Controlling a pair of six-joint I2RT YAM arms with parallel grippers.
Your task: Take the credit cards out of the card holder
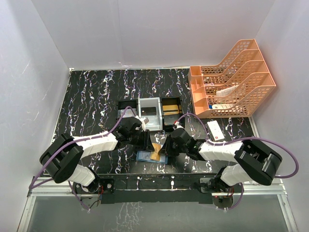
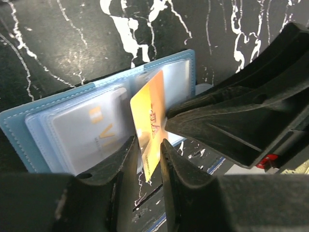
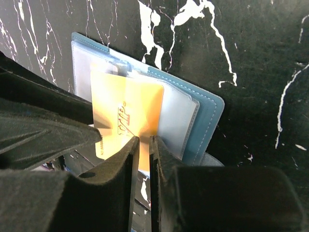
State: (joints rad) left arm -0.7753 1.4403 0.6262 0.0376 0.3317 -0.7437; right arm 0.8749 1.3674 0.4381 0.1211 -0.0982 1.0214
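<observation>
blue card holder, gold card, black white-veined table, peach rack

text | gold card: "VIP" (slanted script) | fine print at its edge: unreadable

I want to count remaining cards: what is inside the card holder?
A silver-grey card shows through its clear plastic; a gold card sticks out. Anything behind them is covered.
</observation>
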